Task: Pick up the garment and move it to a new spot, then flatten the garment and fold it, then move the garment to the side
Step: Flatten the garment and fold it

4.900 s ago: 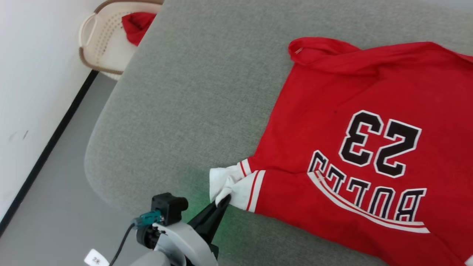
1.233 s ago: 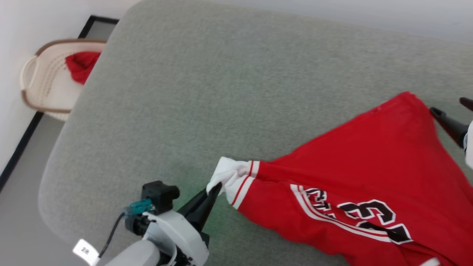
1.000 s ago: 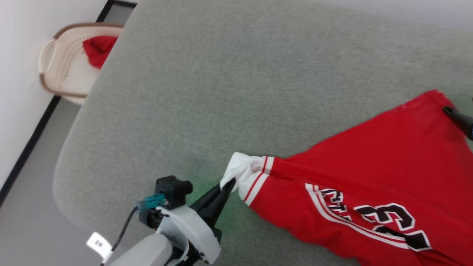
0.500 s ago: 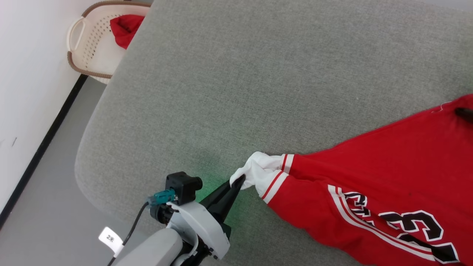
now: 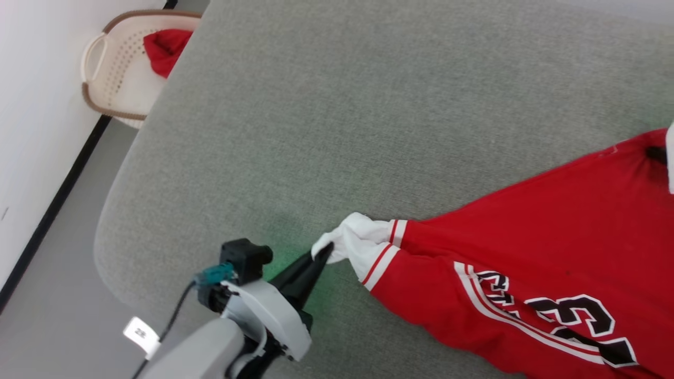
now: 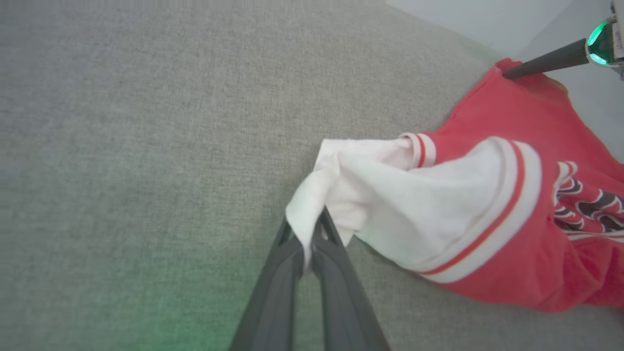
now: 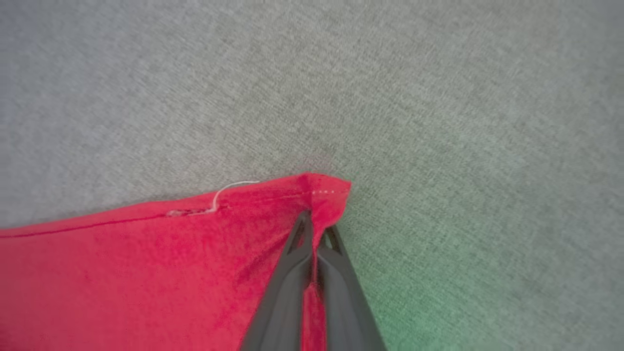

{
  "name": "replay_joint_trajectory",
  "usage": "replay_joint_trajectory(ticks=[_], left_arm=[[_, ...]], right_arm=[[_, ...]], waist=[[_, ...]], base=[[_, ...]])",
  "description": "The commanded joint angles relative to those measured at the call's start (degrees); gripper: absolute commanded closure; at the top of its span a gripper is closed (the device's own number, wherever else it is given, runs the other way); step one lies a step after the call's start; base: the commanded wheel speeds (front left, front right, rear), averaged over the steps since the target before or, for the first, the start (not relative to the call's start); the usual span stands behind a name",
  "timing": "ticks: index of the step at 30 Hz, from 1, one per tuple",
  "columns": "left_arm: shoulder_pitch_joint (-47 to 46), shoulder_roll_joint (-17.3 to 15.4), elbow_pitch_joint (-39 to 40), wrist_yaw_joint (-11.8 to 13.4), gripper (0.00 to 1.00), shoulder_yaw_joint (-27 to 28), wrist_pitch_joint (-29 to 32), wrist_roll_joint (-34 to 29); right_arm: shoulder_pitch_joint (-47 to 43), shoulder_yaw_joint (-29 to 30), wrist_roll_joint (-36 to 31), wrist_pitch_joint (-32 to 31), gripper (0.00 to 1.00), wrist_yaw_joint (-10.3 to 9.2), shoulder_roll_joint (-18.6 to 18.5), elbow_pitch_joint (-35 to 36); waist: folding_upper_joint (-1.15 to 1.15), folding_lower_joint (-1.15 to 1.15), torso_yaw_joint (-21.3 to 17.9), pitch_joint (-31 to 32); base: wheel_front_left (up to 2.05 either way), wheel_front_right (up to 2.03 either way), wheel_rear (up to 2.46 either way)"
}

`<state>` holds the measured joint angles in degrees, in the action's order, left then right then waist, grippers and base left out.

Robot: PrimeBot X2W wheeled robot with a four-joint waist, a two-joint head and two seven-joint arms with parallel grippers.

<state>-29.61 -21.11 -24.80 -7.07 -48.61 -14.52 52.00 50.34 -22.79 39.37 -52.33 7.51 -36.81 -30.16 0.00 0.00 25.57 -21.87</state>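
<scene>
Big grey pad point(image 5: 368, 105). Red garment point(image 5: 526, 226) lies on its near right part. Basket point(image 5: 97, 66) far left. L gripper point(image 6: 306, 231) pinches the white sleeve point(image 6: 390, 195) tight. R gripper point(image 7: 316, 226) pinches garment's far right corner.

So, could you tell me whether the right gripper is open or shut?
Shut: the right gripper pinches a hemmed corner of the red jersey.

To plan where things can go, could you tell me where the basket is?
In the head view the cream basket sits at the upper left, by the white wall beside the grey surface's edge, a red cloth inside.
</scene>
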Motion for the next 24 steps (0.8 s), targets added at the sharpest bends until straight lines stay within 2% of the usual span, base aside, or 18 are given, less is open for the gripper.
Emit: replay_joint_trajectory(ticks=[1,7,16,24], left_arm=[[-0.6,-0.5,0.2,-0.1,1.00,0.3,0.3,0.3],[-3.3,-5.3,3.8,-0.1,1.00,1.3,3.4,0.5],[-12.1,-14.2,10.4,0.6,1.00,4.3,12.4,0.5],[-23.6,-17.8,11.6,-0.3,1.00,6.3,19.6,3.4]], right_arm=[[-0.8,-0.7,0.6,-0.1,1.00,-0.04,0.5,-0.4],[1.9,-1.6,2.0,3.1,1.00,-0.04,0.4,2.7],[6.1,-4.0,4.3,9.6,1.00,-0.04,1.0,7.0],[11.1,-6.0,3.4,19.3,1.00,-0.04,2.0,9.3]], waist=[[0.00,0.00,-0.9,0.8],[0.00,0.00,-3.1,3.0],[0.00,0.00,-7.1,7.1],[0.00,0.00,-10.7,10.7]], base=[[0.00,0.00,0.00],[0.00,0.00,0.00],[0.00,0.00,0.00],[0.00,0.00,0.00]])
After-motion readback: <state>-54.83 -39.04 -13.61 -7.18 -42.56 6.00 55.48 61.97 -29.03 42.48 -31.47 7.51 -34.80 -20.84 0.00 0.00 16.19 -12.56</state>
